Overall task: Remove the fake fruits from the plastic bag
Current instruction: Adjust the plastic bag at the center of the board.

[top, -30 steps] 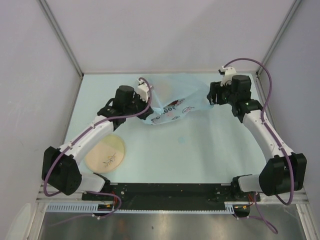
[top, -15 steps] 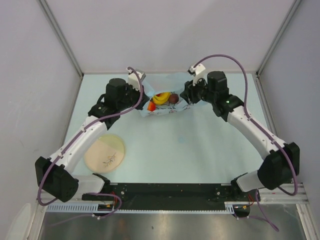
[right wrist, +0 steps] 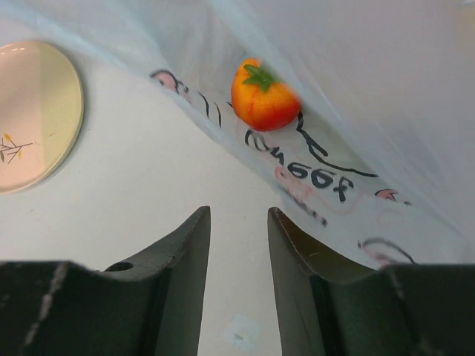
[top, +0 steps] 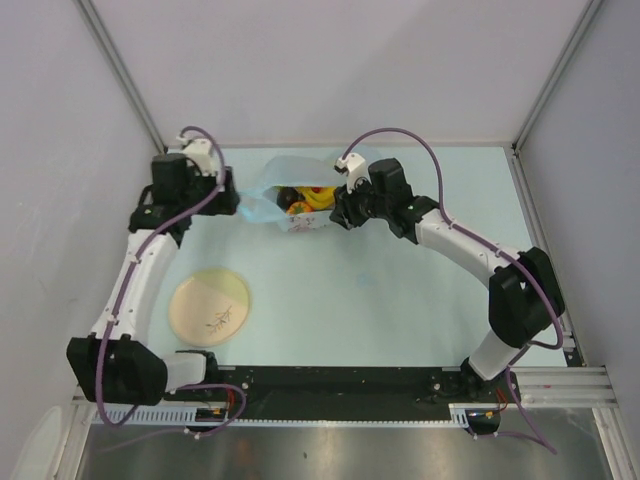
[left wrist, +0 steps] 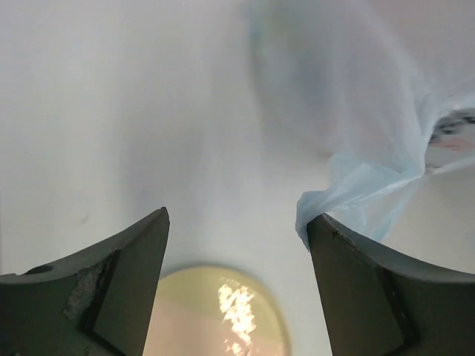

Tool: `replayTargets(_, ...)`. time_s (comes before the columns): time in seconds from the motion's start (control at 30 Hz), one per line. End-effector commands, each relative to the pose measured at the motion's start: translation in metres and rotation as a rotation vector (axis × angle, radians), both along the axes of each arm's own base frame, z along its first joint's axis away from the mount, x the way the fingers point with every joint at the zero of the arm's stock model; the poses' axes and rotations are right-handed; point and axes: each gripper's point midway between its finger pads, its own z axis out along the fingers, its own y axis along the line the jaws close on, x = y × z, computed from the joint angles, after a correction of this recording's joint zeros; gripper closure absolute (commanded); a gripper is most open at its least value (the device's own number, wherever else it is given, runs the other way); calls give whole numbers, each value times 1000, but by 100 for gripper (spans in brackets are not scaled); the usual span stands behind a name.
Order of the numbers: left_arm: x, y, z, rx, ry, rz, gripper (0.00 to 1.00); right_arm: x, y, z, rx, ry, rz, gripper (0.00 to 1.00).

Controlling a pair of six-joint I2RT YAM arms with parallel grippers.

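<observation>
The plastic bag (top: 268, 186) lies bunched at the back of the table, its mouth facing up. Inside it show fake fruits: a yellow banana (top: 319, 194), a dark one (top: 287, 197) and an orange one (top: 299, 209). My left gripper (top: 234, 197) is open at the bag's left end; a blue bag edge (left wrist: 349, 189) rests against the tip of its right finger, with nothing between the jaws. My right gripper (top: 338, 214) is at the bag's right side, open with a narrow empty gap (right wrist: 239, 211). The orange fruit with a green top (right wrist: 263, 96) shows above the printed film.
A round beige plate (top: 208, 308) with a twig drawing lies near the front left, and shows under the left gripper (left wrist: 223, 311). White walls and metal posts close off the back and sides. Both arm bases stand at the near edge.
Both arms moved left and the bag came with them, bunched smaller. The left gripper, shut on the bag before, has opened. The right jaws have narrowed.
</observation>
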Motion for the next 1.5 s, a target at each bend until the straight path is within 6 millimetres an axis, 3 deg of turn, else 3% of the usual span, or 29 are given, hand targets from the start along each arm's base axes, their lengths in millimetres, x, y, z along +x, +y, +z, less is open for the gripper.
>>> replayTargets(0.0, -40, 96, -34, 145, 182, 199, 20, 7, 3, 23, 46, -56, -9, 57)
replayTargets(0.1, -67, 135, -80, 209, 275, 292, 20, 8, 4, 24, 47, -67, -5, 56)
replayTargets(0.13, -82, 142, -104, 207, 340, 312, 20, 9, 4, 24, 46, -70, -8, 55)
replayTargets(0.2, -98, 159, -128, 196, 413, 364, 21, 9, 5, 25, 46, -75, -9, 52)
replayTargets(0.27, -105, 165, -143, 200, 428, 341, 22, 7, 4, 23, 36, -69, -7, 50)
replayTargets(0.33, -102, 147, -146, 148, 379, 216, 20, 4, 3, 20, 25, -58, -5, 49)
replayTargets(0.37, -102, 138, -140, 176, 335, 101, 16, 4, 2, 19, 21, -55, -8, 49)
replayTargets(0.4, -101, 107, -132, 107, 272, -78, 15, 4, 1, 17, 15, -50, -10, 48)
replayTargets(0.43, -110, 98, -131, 105, 277, -146, 14, 3, 0, 15, 9, -43, -13, 48)
replayTargets(0.7, -132, 97, -106, 343, 183, -390, 6, 16, -3, 0, -18, -44, -52, 48)
replayTargets(0.8, -117, 96, -61, 419, -25, -330, 5, 32, -7, -9, -22, -45, -102, 48)
replayTargets(0.83, -104, 99, -28, 466, -153, -278, 4, 39, -10, -10, -22, -52, -125, 48)
replayTargets(0.93, -86, 101, 25, 343, -252, -121, 4, 67, -19, -9, -31, -84, -199, 48)
replayTargets(1.0, -80, 117, 30, 329, -216, -22, 3, 103, -27, 10, -7, -172, -306, 50)
replayTargets(1.03, -79, 125, 23, 314, -169, 31, 3, 118, -34, 18, 7, -200, -355, 51)
replayTargets(1.07, -77, 143, 4, 335, -76, 91, 4, 141, -44, 45, 49, -253, -412, 52)
replayTargets(1.1, -83, 148, -17, 334, 5, 102, 5, 155, -47, 41, 41, -254, -429, 53)
replayTargets(1.2, -101, 167, -75, 333, 217, 124, 5, 179, -53, 69, 63, -278, -426, 53)
replayTargets(1.23, -107, 172, -87, 336, 261, 123, 7, 184, -55, 65, 64, -267, -429, 53)
replayTargets(1.3, -120, 175, -116, 328, 354, 122, 9, 179, -55, 60, 79, -238, -406, 52)
replayTargets(1.37, -127, 176, -133, 328, 402, 127, 9, 163, -49, 68, 97, -233, -367, 50)
replayTargets(1.4, -134, 180, -148, 335, 457, 149, 9, 147, -38, 58, 85, -193, -316, 47)
replayTargets(1.47, -143, 183, -165, 336, 520, 161, 12, 122, -32, 60, 82, -184, -263, 44)
